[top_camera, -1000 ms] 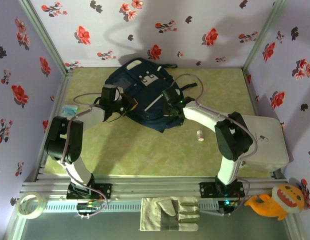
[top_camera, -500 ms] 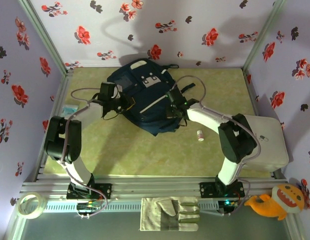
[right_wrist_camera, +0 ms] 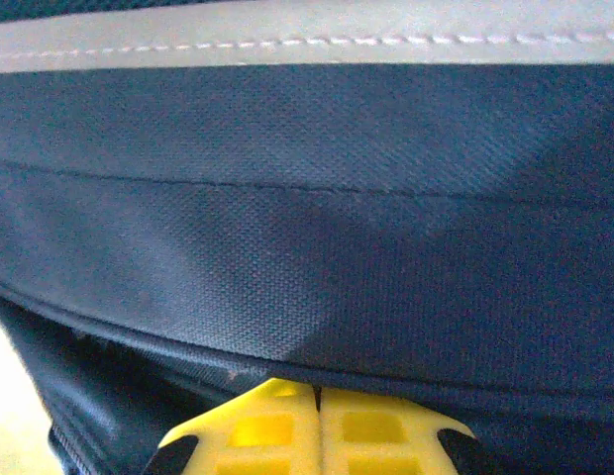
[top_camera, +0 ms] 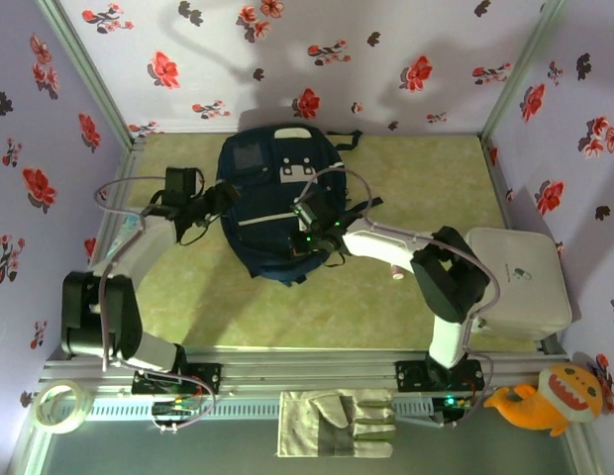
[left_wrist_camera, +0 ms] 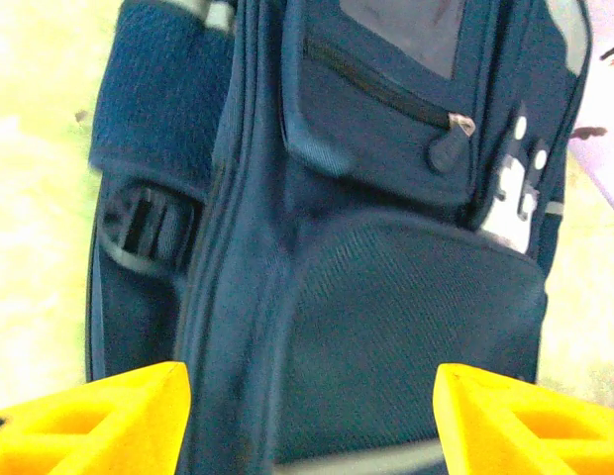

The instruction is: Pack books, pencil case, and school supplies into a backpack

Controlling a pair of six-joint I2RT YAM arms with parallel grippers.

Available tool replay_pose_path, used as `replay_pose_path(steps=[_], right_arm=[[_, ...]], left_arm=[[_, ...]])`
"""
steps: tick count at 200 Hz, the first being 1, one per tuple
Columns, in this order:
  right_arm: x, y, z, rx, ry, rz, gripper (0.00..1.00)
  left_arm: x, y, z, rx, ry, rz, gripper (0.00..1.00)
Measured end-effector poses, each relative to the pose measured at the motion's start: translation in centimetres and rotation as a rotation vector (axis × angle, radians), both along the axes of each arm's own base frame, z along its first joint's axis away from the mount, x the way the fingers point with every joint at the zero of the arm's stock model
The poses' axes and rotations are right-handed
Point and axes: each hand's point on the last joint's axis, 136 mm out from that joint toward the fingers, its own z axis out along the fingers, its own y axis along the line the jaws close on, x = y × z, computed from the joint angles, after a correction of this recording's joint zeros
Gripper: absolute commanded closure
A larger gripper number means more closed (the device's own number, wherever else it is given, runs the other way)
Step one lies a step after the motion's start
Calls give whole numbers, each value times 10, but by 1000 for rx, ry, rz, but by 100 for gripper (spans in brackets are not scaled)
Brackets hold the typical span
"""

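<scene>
The dark navy backpack [top_camera: 262, 188] lies at the back centre of the green table with its grey-white patches facing up. My left gripper [top_camera: 225, 194] is at its left side, open; in the left wrist view [left_wrist_camera: 312, 416] the yellow fingers [left_wrist_camera: 99, 416] stand wide apart in front of the backpack's [left_wrist_camera: 386, 297] mesh pocket, with nothing between them. My right gripper [top_camera: 295, 245] rests on the pack's lower right part. Its yellow fingers [right_wrist_camera: 277, 421] are pressed together, tips tucked under a seam of the backpack's [right_wrist_camera: 307, 198] fabric. A tiny white tube [top_camera: 396, 270] lies to the right.
A white box [top_camera: 517, 282] stands at the table's right edge. Floral walls close in the back and both sides. In front of the arm bases lie a work glove [top_camera: 337, 424], a tape roll [top_camera: 61, 406] and an orange plush toy [top_camera: 545, 396].
The left gripper opened, let go of the backpack and drew back to the left. The right gripper moved left and nearer, and the backpack swung round and shifted left.
</scene>
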Motion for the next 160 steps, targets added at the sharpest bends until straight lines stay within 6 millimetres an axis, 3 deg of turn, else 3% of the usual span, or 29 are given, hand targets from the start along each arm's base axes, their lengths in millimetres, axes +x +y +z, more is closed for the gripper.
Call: replay_pose_path(steps=[20,47,64,94,131,160], right_arm=[[6,26,9,69,5,46,100],[13,46,17,126,-4,76,100],[13,47,17,132,0,75,100],[13,48,18,132,0,74,100],[12,49,18,136,7,70,100],[11,49,18,137,10,63,100]], left_arm=[[-15,2,-3,-30,14,22,34],[-31,-1,-27,-109,96,66,42],[-38,-2,-39,-146,141,94,47],[-35,-3,-41,-206,145,138,60],[-27,-5,-47,-243,146,168,64],[-22,-6,-54,-252,158,181,82]])
